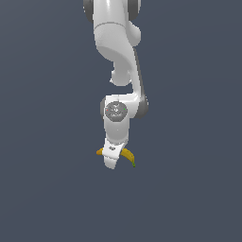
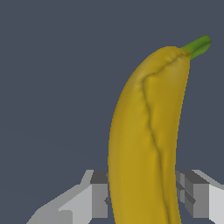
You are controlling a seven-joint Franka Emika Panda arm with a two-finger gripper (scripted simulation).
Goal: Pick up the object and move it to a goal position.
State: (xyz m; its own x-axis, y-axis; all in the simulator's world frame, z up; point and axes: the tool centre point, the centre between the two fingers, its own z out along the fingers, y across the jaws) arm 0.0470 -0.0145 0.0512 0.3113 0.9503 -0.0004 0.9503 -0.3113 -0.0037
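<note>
The object is a curved yellow banana point(image 2: 144, 131) with a green stem tip. It fills the wrist view and runs lengthwise out between my grey fingers point(image 2: 99, 194), which press against both of its sides. My gripper point(image 2: 144, 192) is shut on it around its middle. In the exterior view the gripper point(image 1: 112, 159) points down from the white arm, and the banana point(image 1: 128, 156) sticks out on both sides of the hand. Its middle is hidden behind the hand. I cannot tell whether it rests on the surface or hangs above it.
A plain dark blue-grey ground point(image 1: 189, 189) surrounds the arm in both views. The white arm point(image 1: 116, 42) comes down from the top of the exterior view. No goal marker shows.
</note>
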